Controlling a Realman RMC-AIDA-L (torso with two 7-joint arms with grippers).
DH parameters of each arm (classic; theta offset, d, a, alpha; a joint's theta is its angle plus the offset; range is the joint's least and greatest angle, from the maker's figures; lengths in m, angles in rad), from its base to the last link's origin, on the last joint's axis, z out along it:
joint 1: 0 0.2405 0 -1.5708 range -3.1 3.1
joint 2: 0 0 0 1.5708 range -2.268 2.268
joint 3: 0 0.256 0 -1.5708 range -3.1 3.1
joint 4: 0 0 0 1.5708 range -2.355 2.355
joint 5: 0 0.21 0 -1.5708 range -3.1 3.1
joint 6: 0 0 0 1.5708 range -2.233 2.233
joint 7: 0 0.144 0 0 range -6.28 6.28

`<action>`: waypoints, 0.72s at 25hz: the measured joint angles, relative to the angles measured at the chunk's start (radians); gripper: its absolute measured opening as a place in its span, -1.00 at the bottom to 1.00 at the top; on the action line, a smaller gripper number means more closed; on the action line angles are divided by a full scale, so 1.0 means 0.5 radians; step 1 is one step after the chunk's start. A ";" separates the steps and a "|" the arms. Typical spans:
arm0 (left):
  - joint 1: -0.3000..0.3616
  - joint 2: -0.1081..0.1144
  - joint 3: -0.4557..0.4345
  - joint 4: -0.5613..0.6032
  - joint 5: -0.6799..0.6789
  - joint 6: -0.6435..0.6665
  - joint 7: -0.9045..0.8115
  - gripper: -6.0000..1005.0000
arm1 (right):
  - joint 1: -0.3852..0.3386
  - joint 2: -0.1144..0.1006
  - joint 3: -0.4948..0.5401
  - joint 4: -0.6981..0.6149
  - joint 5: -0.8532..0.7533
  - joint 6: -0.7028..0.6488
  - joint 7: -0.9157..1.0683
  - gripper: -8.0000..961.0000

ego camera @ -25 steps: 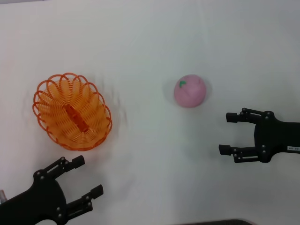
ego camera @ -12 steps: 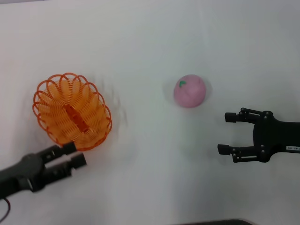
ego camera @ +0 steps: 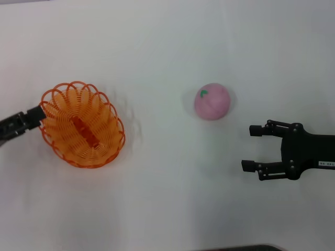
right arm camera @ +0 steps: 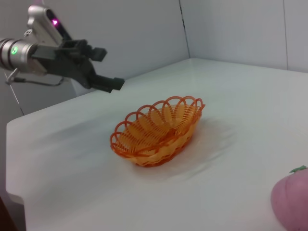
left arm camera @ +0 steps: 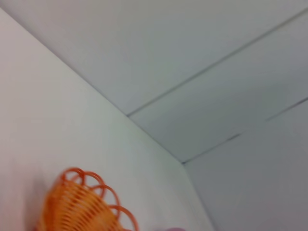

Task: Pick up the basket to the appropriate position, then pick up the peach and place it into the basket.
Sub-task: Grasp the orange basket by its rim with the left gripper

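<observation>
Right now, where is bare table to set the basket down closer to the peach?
The broad bare strip of table between the basket and the peach is free, as is the far side beyond both. It is tighter beside the peach, where the open right gripper waits, and at the basket's outer rim, by the left gripper.

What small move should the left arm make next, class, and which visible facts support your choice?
Probably lower the left hand onto the near rim of the basket and close on it. The right wrist view shows this hand open, raised above the table, just outside the basket's end. The basket stands ungrasped, and the peach lies apart near the open right hand.
</observation>
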 joint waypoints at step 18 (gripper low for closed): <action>-0.129 -0.138 1.015 1.033 0.058 -0.668 0.027 0.59 | 0.022 0.002 -0.001 -0.047 -0.021 -0.012 0.048 0.97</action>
